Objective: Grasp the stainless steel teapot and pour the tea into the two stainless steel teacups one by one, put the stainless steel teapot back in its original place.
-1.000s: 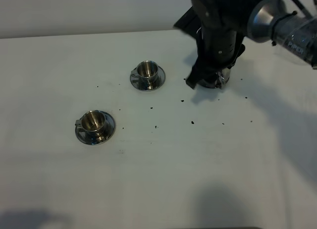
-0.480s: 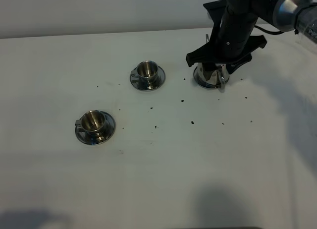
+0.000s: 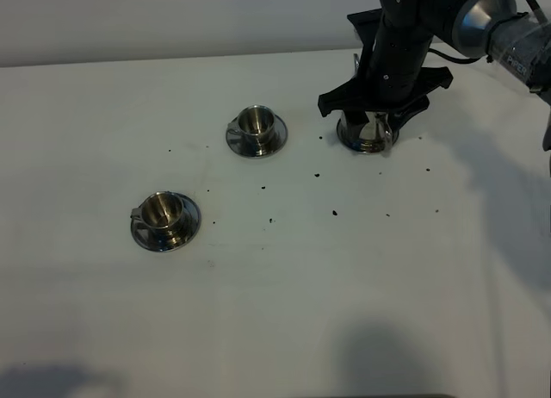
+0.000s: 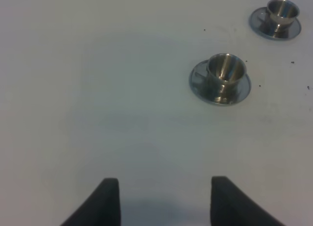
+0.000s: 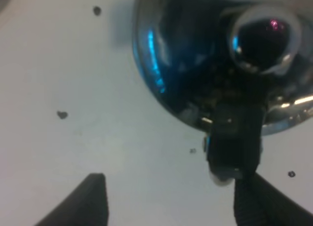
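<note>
While the right tool hung spread wide, gripping nothing, above the stainless steel teapot, the nearer teacup and farther teacup stood clear of that pot. The left wrist view showed the left tool gaping, empty. In the right wrist view the pot's handle lay beside one finger; centring it before closing seemed wise.

You get soft, even light on the white table, with big dim shadows at the near edge and on the right. The teapot looks blurry up close, maybe with blue glare.
</note>
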